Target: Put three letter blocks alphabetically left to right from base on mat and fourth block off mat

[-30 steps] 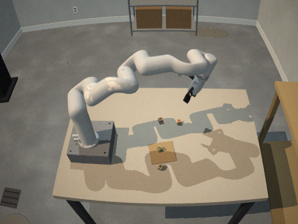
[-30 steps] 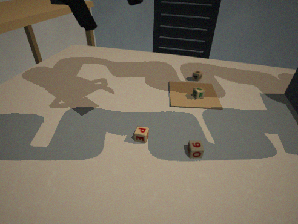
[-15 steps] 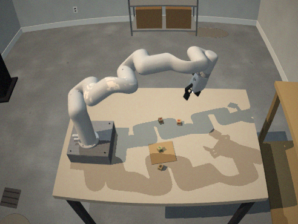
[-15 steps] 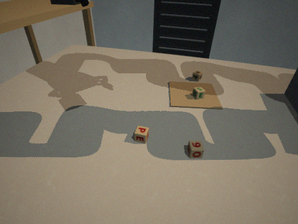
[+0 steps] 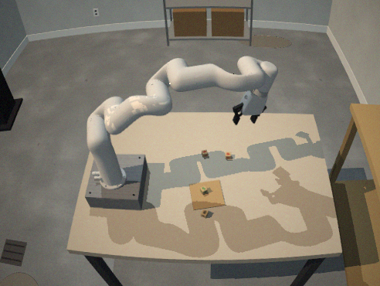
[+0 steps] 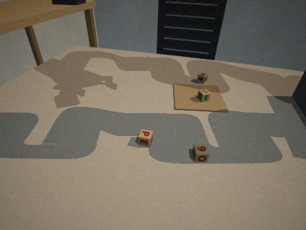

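Note:
A tan mat (image 5: pixel 207 193) (image 6: pixel 200 97) lies on the table in front of the robot base. One block with green letters (image 5: pixel 204 190) (image 6: pixel 204 95) sits on the mat. A darker block (image 5: pixel 205 213) (image 6: pixel 202 78) lies just off the mat's edge. Two blocks with red marks lie off the mat on the table: one shows a P on top (image 5: pixel 229 156) (image 6: pixel 145 137), the other shows 9 and 0 (image 5: pixel 205 154) (image 6: pixel 201 153). My gripper (image 5: pixel 247 116) is open and empty, high above the far side of the table, well away from all blocks. It is out of the exterior view.
The robot base block (image 5: pixel 116 187) stands at the table's left. A wooden table (image 5: pixel 364 185) stands beside the right edge. A shelf with boxes (image 5: pixel 208 21) stands at the back wall. A dark cabinet (image 6: pixel 191 28) stands beyond the table.

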### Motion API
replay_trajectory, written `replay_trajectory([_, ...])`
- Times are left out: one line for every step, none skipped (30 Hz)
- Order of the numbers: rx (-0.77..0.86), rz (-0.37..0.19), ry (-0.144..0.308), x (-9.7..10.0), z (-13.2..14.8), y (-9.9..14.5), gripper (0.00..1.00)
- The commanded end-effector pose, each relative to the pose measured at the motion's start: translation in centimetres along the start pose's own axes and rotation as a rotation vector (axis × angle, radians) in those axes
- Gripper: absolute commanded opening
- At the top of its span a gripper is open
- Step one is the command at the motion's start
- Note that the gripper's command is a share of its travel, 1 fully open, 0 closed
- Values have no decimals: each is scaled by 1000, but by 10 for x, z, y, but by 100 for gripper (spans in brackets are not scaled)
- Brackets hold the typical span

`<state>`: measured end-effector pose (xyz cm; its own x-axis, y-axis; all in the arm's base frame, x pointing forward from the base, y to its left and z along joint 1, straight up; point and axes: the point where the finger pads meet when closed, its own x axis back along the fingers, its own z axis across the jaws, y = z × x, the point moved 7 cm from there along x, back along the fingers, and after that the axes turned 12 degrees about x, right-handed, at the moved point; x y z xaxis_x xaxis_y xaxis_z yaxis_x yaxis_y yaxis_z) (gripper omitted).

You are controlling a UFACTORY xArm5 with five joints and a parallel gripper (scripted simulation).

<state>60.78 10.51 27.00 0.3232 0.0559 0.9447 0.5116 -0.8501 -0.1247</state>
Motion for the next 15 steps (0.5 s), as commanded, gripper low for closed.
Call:
replay_trajectory([-86,-11,38,8,-9,1,100])
replay_trajectory([-86,-11,38,8,-9,1,100])
replay_trajectory([-86,-11,38,8,-9,1,100])
replay_trajectory([-173,-12,53,13,-18,3,100])
replay_trajectory([-173,-12,53,13,-18,3,100])
replay_trajectory([-173,-12,53,13,-18,3,100])
replay_trajectory([-173,-12,53,13,-18,3,100])
replay_trajectory([-260,-12,67,18,-27,4,100])
replay_trajectory([-261,-12,68,18,-27,4,100])
replay_trajectory([-261,-12,68,18,-27,4,100])
replay_trajectory([-261,-12,68,18,-27,4,100])
replay_trajectory([-343,-10,81,22,-35,5,100])
replay_trajectory([-350,-10,83,23,-36,5,100])
replay_trajectory([-350,-10,83,23,-36,5,100])
replay_trajectory([-406,-8,92,25,-42,6,100])
